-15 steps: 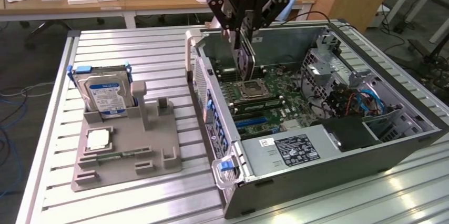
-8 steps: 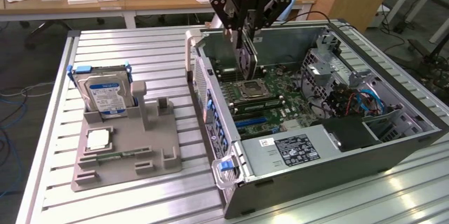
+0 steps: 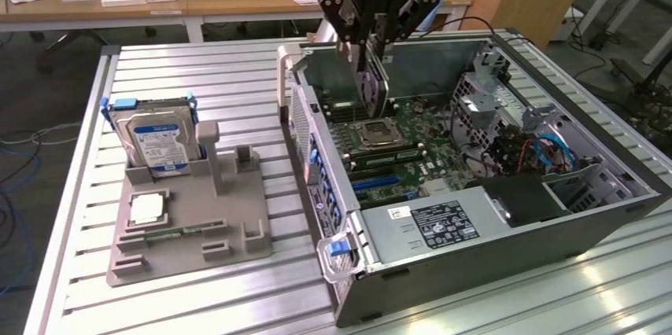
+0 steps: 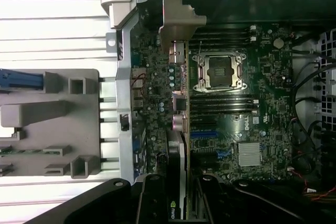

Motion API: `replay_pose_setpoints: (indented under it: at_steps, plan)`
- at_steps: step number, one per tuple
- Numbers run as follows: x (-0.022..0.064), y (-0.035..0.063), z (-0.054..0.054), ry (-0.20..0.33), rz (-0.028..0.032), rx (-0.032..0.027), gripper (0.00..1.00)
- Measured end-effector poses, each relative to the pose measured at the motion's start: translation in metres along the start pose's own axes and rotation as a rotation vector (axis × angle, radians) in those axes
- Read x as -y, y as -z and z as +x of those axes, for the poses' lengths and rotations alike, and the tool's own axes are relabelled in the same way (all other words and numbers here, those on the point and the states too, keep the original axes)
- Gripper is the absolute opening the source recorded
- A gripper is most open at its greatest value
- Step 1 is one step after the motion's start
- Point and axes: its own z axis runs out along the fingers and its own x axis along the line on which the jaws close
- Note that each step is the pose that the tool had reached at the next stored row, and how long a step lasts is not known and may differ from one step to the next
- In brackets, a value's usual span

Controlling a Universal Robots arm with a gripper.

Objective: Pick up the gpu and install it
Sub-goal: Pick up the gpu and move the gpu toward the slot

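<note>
The gpu (image 3: 372, 87) hangs on edge from my gripper (image 3: 370, 42), above the motherboard (image 3: 404, 158) inside the open computer case (image 3: 307, 127). Its lower edge is still well above the board. In the wrist view I look down along the gpu (image 4: 178, 153): its silver bracket (image 4: 177, 22) points toward the case's rear wall, and its black cooler with a green logo sits between my fingers (image 4: 151, 200). My gripper (image 4: 177, 195) is shut on the card. The card's edge does not touch a slot.
On the exterior view's left, a grey holder (image 3: 226, 244) on the slatted table carries a hard drive (image 3: 157, 142), a CPU chip (image 3: 147, 207) and a memory stick (image 3: 168, 233). Inside the case are a power supply (image 3: 441, 225), a drive cage and cables (image 3: 536, 150). Wooden desks stand behind.
</note>
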Motion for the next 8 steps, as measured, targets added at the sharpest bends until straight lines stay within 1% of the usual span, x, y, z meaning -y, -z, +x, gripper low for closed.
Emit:
replay_pose_setpoints:
  at_steps: [8]
  plan:
    - [-0.0026, -0.0002, -0.0039, 0.0, -0.0001, 0.0001, 0.27]
